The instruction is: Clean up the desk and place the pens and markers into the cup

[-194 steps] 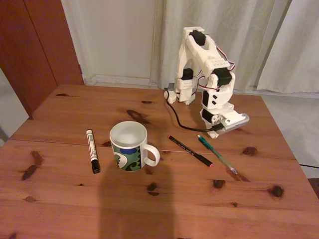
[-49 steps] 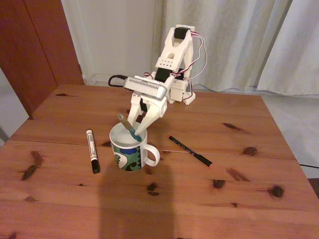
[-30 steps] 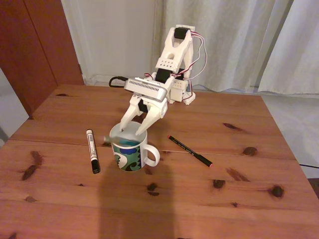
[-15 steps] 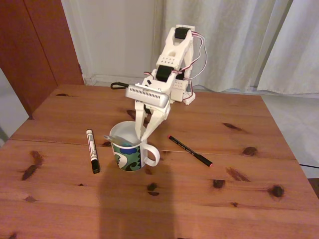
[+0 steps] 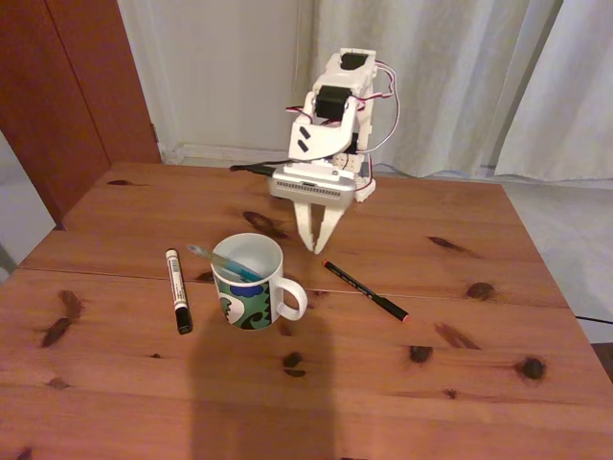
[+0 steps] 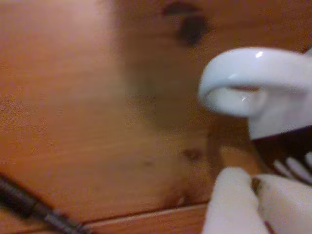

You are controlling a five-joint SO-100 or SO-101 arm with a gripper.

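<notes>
Fixed view: gripper (image 5: 317, 244) hangs above the desk (image 5: 402, 383), just behind-right of the mug (image 5: 249, 285), pointing down. Jaws shut w/ the tips touching, nothing between them. Not touching the mug.

Teal pen (image 5: 224, 263) is in the mug, leaning, upper end sticking out over the left rim. Mug upright, handle to the right in this view, green/blue/black swirl on lower body.

White marker w/ black cap (image 5: 177, 290) flat on the desk left of the mug, close but apart, cap end toward the camera. Black pen w/ red ends (image 5: 365, 290) flat on the desk right of the mug, diagonal, far end near the gripper tips, no contact.

Wrist view: blurry. Mug handle (image 6: 251, 83) upper right, white fingertips (image 6: 231, 204) bottom right looking close together, black pen (image 6: 34, 207) at bottom left on the wood.
</notes>
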